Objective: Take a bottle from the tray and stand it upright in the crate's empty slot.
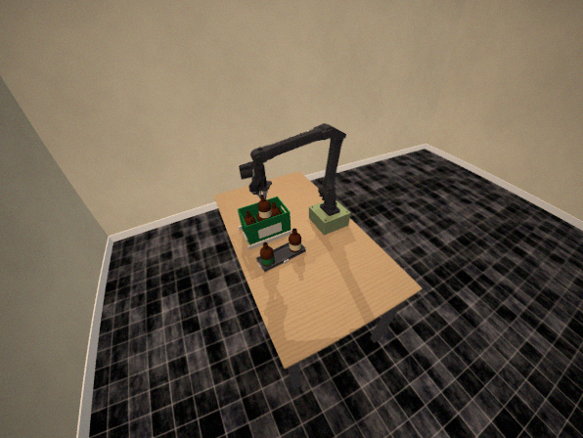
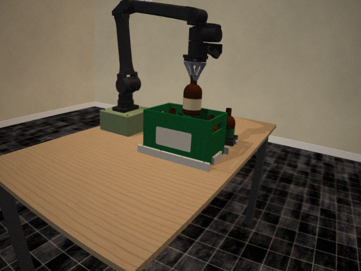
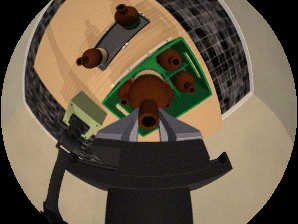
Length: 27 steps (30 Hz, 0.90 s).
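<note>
On wood-grained table (image 1: 342, 288) (image 2: 100, 169) (image 3: 55, 55): green crate (image 1: 248, 232) (image 2: 178, 136) (image 3: 204, 102) | pincer (image 1: 263, 197) (image 2: 194, 78) (image 3: 148, 112) gripping cream-labelled bottle (image 1: 264, 209) (image 2: 192, 98) (image 3: 149, 92) | dark tiled floor (image 1: 171, 313) (image 2: 303, 196) (image 3: 227, 40)

Plain room, kind unclear | beige walls (image 1: 293, 73) (image 2: 288, 60) | dark tiled floor (image 1: 171, 318) (image 2: 303, 196) | wooden table (image 1: 333, 303) (image 2: 106, 181) (image 3: 65, 45) | bench-mounted robot arm (image 1: 293, 142) (image 2: 163, 11)

Bottles in crate (image 1: 265, 232) (image 2: 182, 136) (image 3: 200, 102), tray (image 1: 281, 257) (image 2: 232, 142) (image 3: 119, 42) beside it
</note>
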Each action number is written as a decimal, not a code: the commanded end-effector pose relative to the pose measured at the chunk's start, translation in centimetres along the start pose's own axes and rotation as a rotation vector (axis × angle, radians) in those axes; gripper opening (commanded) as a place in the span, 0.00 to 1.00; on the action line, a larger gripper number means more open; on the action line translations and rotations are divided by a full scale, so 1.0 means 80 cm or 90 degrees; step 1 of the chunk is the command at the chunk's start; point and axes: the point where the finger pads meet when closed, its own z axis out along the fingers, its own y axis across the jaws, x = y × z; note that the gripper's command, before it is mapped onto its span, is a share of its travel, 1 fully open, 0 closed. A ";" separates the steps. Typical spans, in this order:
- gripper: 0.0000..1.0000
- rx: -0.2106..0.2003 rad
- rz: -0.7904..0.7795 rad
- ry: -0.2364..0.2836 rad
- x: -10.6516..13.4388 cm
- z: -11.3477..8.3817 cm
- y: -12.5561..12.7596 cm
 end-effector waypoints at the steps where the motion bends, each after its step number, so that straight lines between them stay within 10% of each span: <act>1: 0.00 0.002 -0.004 -0.003 0.002 0.005 -0.003; 27: 0.00 0.004 -0.004 -0.004 0.003 0.008 -0.003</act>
